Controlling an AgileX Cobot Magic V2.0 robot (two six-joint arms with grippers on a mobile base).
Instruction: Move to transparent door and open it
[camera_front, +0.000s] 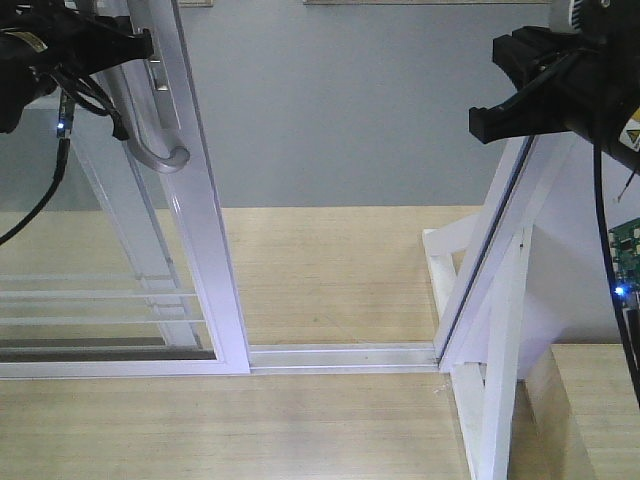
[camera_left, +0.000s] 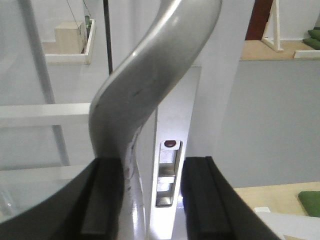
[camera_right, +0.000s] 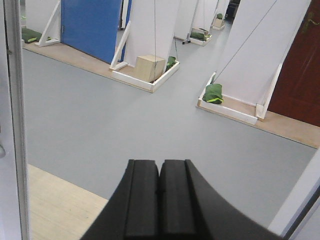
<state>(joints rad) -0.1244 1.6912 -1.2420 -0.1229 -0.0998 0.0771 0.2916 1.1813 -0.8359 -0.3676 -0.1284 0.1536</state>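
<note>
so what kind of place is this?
Probably an indoor test hall with mock-up rooms: a glass sliding door in a stand-alone frame, free-standing white wall panels on braced bases, weighted with green bags.

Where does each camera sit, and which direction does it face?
Front view: between the arms, facing forward and down at the transparent door, its handle and the floor track; the left end effector and right end effector show at top.
Left wrist view: behind open fingers, looking closely at the handle between them.
Right wrist view: behind shut fingers, looking out over grey floor.
Shared: the handle shows in the front and left wrist views.
</note>
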